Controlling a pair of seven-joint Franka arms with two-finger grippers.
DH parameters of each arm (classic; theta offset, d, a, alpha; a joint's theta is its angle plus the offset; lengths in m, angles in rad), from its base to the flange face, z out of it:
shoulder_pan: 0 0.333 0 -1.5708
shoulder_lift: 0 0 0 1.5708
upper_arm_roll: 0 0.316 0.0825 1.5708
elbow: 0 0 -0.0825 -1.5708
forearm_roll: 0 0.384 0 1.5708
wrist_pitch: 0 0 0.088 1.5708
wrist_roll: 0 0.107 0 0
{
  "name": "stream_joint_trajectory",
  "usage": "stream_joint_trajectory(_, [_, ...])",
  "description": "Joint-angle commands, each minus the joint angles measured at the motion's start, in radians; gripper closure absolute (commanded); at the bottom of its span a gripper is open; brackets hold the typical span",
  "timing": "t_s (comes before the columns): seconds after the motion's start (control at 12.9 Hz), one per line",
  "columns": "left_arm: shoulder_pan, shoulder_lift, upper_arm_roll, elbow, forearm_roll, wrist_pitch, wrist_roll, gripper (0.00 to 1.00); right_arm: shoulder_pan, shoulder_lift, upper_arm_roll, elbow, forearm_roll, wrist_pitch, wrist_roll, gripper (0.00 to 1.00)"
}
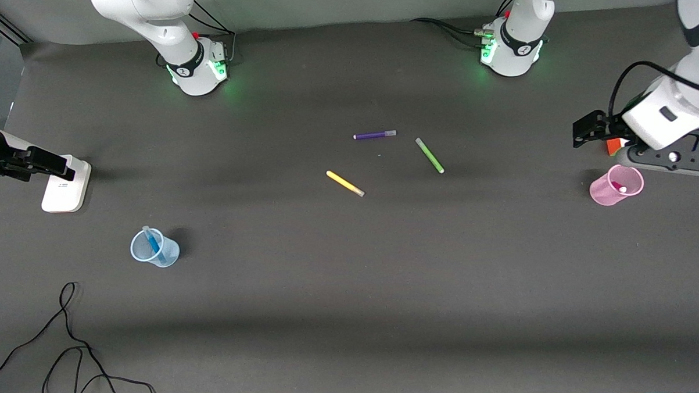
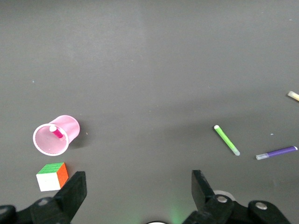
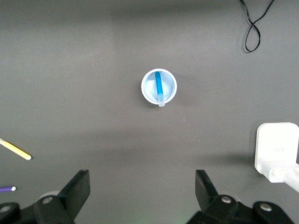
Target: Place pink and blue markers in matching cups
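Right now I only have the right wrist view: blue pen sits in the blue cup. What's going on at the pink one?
Observer: The pink marker stands inside the pink cup, near the left arm's end of the table.
Operator: Left gripper holding anything?
Observer: No, the left gripper is open and empty, up in the air beside that cup.
Operator: Anything else close to it?
Observer: A colour cube sits beside the pink cup, apart from it.
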Motion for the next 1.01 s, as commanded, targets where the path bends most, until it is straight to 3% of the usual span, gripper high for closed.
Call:
stream_joint_trajectory(0.0, [-0.011, 0.029, 0.009, 0.038, 0.035, -0.006, -0.027, 0.0, -0.014, -0.012, 0.022, 0.0, -0.023, -0.012, 0.018, 0.0])
stream_joint_trajectory(0.31, [-0.014, 0.01, 0.003, 0.029, 0.037, -0.097, -0.079, 0.0, -0.011, -0.012, 0.023, -0.002, -0.077, -0.012, 0.005, 0.0])
stream_joint_trajectory(0.39, [-0.009, -0.014, -0.006, -0.009, 0.038, -0.099, -0.086, 0.0, -0.011, -0.012, 0.022, -0.002, -0.082, -0.012, -0.001, 0.0])
stream_joint_trajectory(0.78, [0.0, -0.157, -0.006, -0.241, 0.045, 0.034, -0.069, 0.0, -0.013, -0.01, 0.019, -0.002, -0.072, -0.014, 0.001, 0.0])
stream_joint_trajectory(0.93, [-0.008, -0.165, -0.012, -0.244, 0.08, 0.051, -0.061, 0.0, -0.013, -0.01, 0.019, -0.002, -0.071, -0.014, 0.005, 0.0])
